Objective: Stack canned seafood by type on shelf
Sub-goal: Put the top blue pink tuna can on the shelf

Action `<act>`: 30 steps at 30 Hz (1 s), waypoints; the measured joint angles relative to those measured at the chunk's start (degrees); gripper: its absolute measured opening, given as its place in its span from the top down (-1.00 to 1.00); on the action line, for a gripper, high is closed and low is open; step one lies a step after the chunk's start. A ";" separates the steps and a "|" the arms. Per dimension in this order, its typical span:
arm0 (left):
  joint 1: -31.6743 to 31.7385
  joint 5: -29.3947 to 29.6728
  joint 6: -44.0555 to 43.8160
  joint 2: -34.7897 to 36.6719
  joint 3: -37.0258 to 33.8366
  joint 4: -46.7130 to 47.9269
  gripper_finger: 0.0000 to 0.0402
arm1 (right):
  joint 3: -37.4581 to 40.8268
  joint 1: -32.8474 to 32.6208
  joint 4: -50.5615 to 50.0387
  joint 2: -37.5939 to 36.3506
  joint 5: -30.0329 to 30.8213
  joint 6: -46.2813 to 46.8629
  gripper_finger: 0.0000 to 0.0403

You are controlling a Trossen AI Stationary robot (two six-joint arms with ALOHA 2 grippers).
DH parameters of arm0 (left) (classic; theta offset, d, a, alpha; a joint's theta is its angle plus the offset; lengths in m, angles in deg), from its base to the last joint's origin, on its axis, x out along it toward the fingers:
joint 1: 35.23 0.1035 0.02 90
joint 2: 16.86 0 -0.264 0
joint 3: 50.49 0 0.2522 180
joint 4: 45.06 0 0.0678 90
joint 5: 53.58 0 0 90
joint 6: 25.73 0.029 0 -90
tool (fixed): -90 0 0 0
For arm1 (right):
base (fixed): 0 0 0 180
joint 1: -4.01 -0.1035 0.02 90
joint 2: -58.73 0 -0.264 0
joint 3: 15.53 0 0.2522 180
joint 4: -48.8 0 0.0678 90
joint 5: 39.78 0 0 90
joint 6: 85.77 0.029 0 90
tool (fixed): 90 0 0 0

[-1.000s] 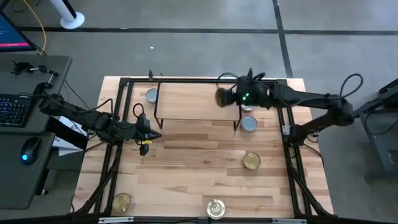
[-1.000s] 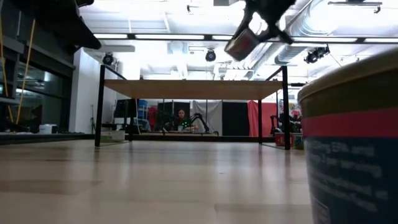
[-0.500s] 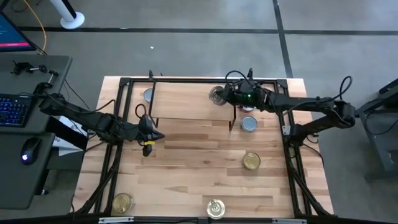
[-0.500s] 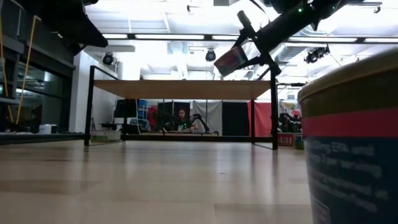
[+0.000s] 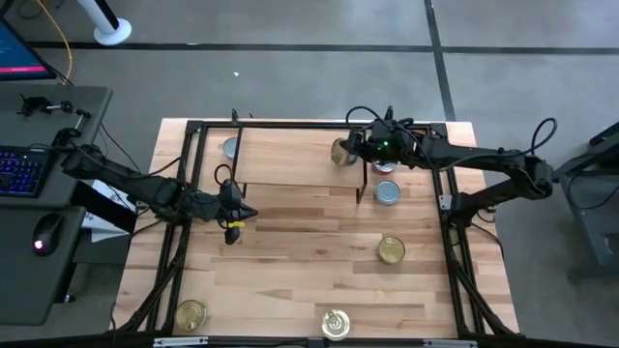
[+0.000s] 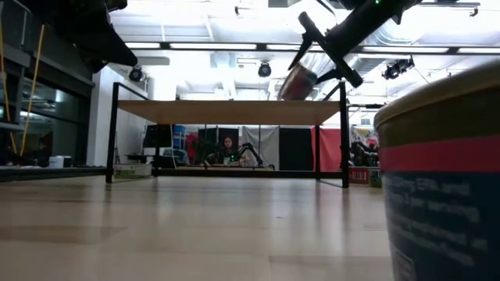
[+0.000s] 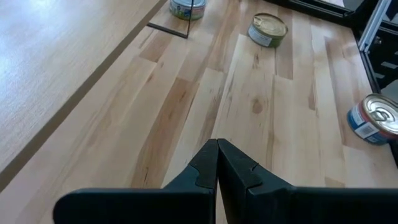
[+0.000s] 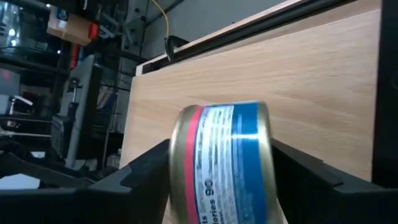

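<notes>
My right gripper (image 5: 350, 150) is opening around a gold-topped tin (image 5: 339, 152) with a blue and red label (image 8: 224, 162). The tin is on its edge at the right end of the shelf (image 5: 290, 159), a light wood top on thin black legs (image 6: 226, 111). In the low view the tin (image 6: 296, 83) is tilted at the shelf top. My left gripper (image 5: 238, 211) is shut and empty, hovering near the shelf's front left leg, with its closed fingers (image 7: 217, 163) over bare table. My right gripper has the tin loosely between its two fingers (image 8: 144, 169), one on each flat face, so the label wall (image 8: 231, 155) faces the wrist camera. The fingers slant down from the table's right. The tin is tilted on edge; whether its lower rim touches the shelf I cannot tell.
A silver tin (image 5: 232, 147) lies by the shelf's far left leg and another silver tin (image 5: 387, 192) by its right front leg. Gold tins lie at mid right (image 5: 391, 250), near left (image 5: 191, 314) and near centre (image 5: 335, 324). One tin (image 6: 445, 179) fills the low view's right side.
My right gripper has come down toward the shelf top with the tin, tipping it steeper. The shelf has shifted a little toward the table's left.
</notes>
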 joint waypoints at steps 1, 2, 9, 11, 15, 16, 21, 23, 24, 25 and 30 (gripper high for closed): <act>0.00 0.00 0.03 -0.02 0.00 0.04 1.00 | 0.02 0.00 -0.32 0.00 0.01 0.35 -0.19; 0.00 0.00 0.03 -0.01 0.00 0.05 1.00 | 0.03 0.00 -0.37 0.19 0.24 0.48 -0.19; 0.00 0.00 0.11 0.02 0.00 0.04 1.00 | -0.01 0.04 -0.61 1.12 0.95 3.17 -0.20; 0.00 -0.01 0.11 0.01 0.00 0.07 1.00 | -0.02 0.04 -1.17 0.97 2.02 3.21 -0.20; 0.00 -0.02 0.11 0.00 0.00 0.07 1.00 | -1.99 0.54 -5.77 0.92 2.09 2.72 -0.21; 0.00 -0.02 0.09 0.00 0.00 0.04 1.00 | -2.85 0.77 -7.76 0.92 1.94 1.93 -0.21; 0.00 -0.02 0.09 0.01 -0.01 0.05 1.00 | -4.98 1.20 -13.18 0.92 1.39 1.66 -0.21; 0.00 -0.02 0.09 0.01 -0.02 0.07 1.00 | -5.48 1.18 -14.22 0.92 0.58 1.49 -0.21; 0.00 -0.02 0.09 0.02 -0.02 0.07 1.00 | -5.69 1.18 -14.75 0.92 0.32 1.50 -0.21; 0.00 -0.02 0.09 0.02 -0.02 0.07 1.00 | -5.82 1.18 -15.27 0.92 0.33 1.50 -0.21; 0.00 -0.02 0.09 0.02 -0.02 0.07 1.00 | -6.17 1.18 -18.09 0.87 0.33 1.22 -0.18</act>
